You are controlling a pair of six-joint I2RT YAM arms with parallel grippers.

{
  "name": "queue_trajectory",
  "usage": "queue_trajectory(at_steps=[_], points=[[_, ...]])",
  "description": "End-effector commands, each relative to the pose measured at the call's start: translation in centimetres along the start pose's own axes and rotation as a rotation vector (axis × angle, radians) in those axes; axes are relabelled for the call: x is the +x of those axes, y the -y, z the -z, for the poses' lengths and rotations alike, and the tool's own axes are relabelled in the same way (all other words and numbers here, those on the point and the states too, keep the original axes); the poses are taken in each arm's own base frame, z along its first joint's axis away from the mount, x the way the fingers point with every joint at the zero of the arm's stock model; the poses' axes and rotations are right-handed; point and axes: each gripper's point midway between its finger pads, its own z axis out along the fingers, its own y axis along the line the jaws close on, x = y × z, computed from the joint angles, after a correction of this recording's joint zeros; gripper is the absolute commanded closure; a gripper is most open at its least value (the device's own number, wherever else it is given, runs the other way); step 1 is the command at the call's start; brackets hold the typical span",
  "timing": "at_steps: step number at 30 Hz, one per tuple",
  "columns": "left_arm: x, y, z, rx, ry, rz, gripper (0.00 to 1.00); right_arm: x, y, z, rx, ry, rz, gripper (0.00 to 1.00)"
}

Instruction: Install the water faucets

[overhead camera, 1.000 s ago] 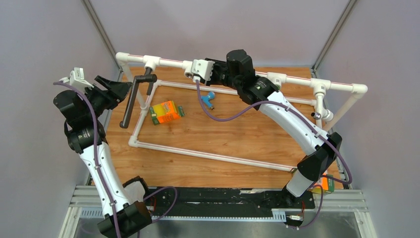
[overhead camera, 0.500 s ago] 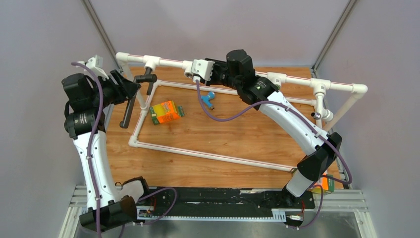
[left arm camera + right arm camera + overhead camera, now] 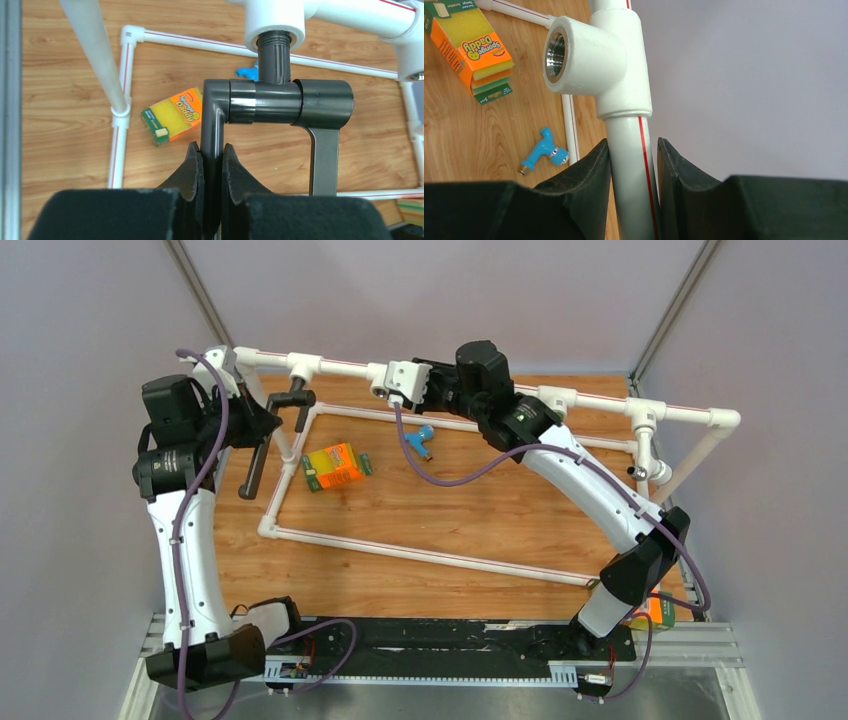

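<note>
A long dark-brown L-shaped faucet (image 3: 270, 102) hangs from a tee socket (image 3: 274, 30) of the white pipe frame, its threaded stem in the socket. My left gripper (image 3: 212, 150) is shut on its long tube, also seen at the frame's left end in the top view as faucet (image 3: 258, 445) and left gripper (image 3: 262, 425). My right gripper (image 3: 633, 150) is shut on the frame's top pipe (image 3: 631, 150), just below an empty tee socket (image 3: 574, 55); the right gripper (image 3: 432, 385) sits at the top rail's middle. A small blue faucet (image 3: 541, 150) lies loose on the table (image 3: 424, 437).
An orange sponge box (image 3: 335, 465) lies on the wooden table inside the pipe frame (image 3: 420, 555). The frame's upright legs hold up the top rail (image 3: 600, 400). Another orange box (image 3: 660, 612) sits by the right arm's base.
The left arm swung right, in toward the frame's left end, and its jaws closed on the dark faucet's tube. The right arm and the loose things have not moved.
</note>
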Motion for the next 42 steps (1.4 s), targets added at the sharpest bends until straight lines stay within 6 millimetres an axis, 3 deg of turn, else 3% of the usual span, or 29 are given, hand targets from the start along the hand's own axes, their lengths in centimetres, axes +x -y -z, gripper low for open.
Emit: queue_trajectory(at_steps=[1, 12, 18, 22, 25, 30, 32, 35, 39, 41, 42], points=[[-4.6, 0.9, 2.8, -0.058, 0.141, -0.178, 1.00, 2.0, -9.7, -2.3, -0.290, -0.045, -0.163, 1.00], [-6.8, 3.5, 4.0, -0.157, 0.205, -0.543, 1.00, 1.9, -9.7, -2.4, -0.288, -0.045, -0.161, 1.00], [-6.8, 7.6, 3.1, -0.136, 0.226, -0.737, 0.98, 2.1, -9.9, -2.6, -0.294, -0.048, -0.164, 1.00], [-6.3, 10.6, 2.6, -0.120, 0.223, -0.843, 0.87, 2.1, -9.9, -2.6, -0.291, -0.051, -0.161, 1.00], [-6.2, 11.9, 2.7, -0.105, 0.227, -0.870, 0.71, 2.2, -9.9, -2.5, -0.290, -0.054, -0.159, 1.00], [-5.8, 14.7, 3.1, 0.021, 0.240, -0.831, 0.47, 2.2, -10.0, -2.7, -0.294, -0.052, -0.161, 1.00], [-5.6, 15.8, 3.2, 0.074, 0.253, -0.790, 0.42, 2.2, -9.8, -2.6, -0.291, -0.051, -0.163, 1.00], [-7.3, 16.0, 4.2, 0.049, 0.307, -0.657, 0.38, 2.3, -10.0, -2.7, -0.293, -0.055, -0.162, 1.00], [-10.6, 13.3, 5.6, -0.161, 0.383, -0.442, 0.27, 2.4, -10.0, -2.6, -0.294, -0.057, -0.164, 1.00], [-11.5, 11.3, 6.1, -0.272, 0.379, -0.345, 0.22, 2.3, -10.1, -2.6, -0.296, -0.054, -0.163, 1.00], [-10.9, 10.9, 5.9, -0.269, 0.344, -0.333, 0.21, 2.3, -10.0, -2.6, -0.295, -0.056, -0.165, 1.00]])
